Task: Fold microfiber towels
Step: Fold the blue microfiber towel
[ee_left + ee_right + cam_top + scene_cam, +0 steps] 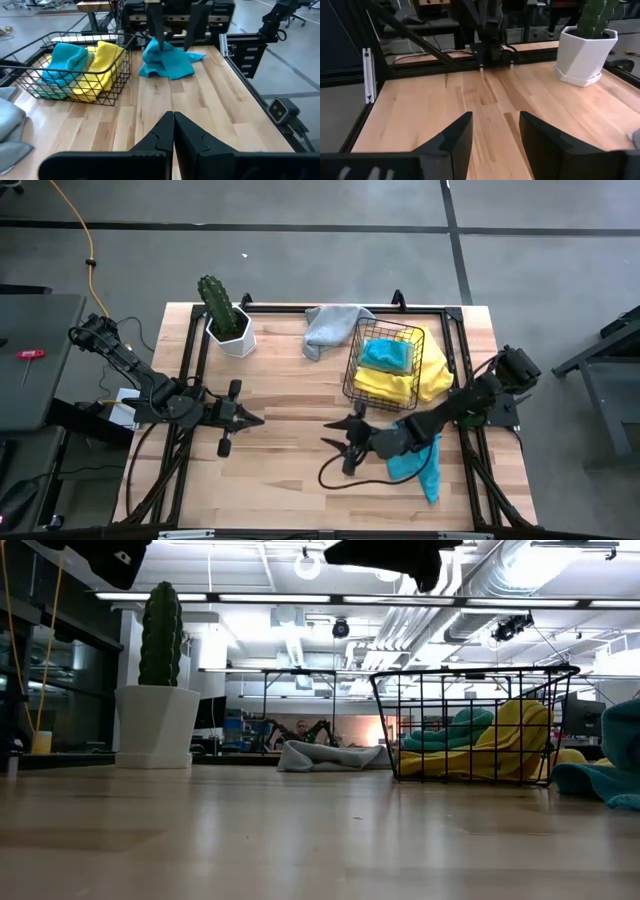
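Dark, near-black throughout: 2 jointed arms of matte links, the left arm (pixel 140 375) at the frame's left, the right arm (pixel 480 400) at the lower right. Bulky rounded joint housings, each ending in a cross-shaped head with 2 tapered fingers: left gripper (pixel 252 419), right gripper (pixel 335 433). Thin black cable looping from the right head at lower centre. Up close, flat wedge-shaped black fingers (pixel 192 137) with stepped inner edges; broader, angular black fingers (pixel 455 137) in the right wrist view.
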You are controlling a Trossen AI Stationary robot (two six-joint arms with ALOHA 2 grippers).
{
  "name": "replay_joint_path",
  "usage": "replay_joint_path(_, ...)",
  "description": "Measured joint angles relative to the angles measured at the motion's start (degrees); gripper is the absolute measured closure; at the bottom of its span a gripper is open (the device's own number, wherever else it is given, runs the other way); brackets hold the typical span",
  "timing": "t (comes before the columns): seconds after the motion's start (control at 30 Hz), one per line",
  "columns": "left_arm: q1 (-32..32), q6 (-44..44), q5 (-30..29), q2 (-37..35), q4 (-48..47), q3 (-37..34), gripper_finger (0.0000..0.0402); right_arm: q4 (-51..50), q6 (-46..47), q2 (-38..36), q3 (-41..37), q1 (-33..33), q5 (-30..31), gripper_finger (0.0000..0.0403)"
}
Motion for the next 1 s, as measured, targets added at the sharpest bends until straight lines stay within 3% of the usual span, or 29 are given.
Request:
replay_joint_path(0.13,0.0,0.01,-0.27,0.0,0.0,0.0,0.04,-9.08,1.62,0.0,4.4,1.2,1.83,0.025)
replay_joint_path(0.27,0.0,0.45,-0.26,0.0,-0.44,0.0,0.04,-33.58,13.2,0.73,13.35,3.63,4.45,0.025)
replay_joint_path(0.5,0.0,-0.6,1.63,0.0,-1.27,0.0,0.0401,-68.22,49.18,4.33,23.8,10.25,0.16,0.025)
replay_joint_path(0.8,0.0,-1.55,1.4,0.0,-1.76,0.0,0.0401,-94.02,98.89,9.02,23.93,22.6,-5.49,0.025)
replay_joint_path(0.9,-0.02,-1.56,1.38,0.0,-1.73,0.0,0.0401,-101.18,111.08,9.96,23.93,26.1,-7.81,0.025)
replay_joint_path(1.0,-0.02,-1.56,1.32,0.0,-1.73,0.0,0.0402,-106.3,116.47,11.52,23.93,27.89,-13.31,0.025)
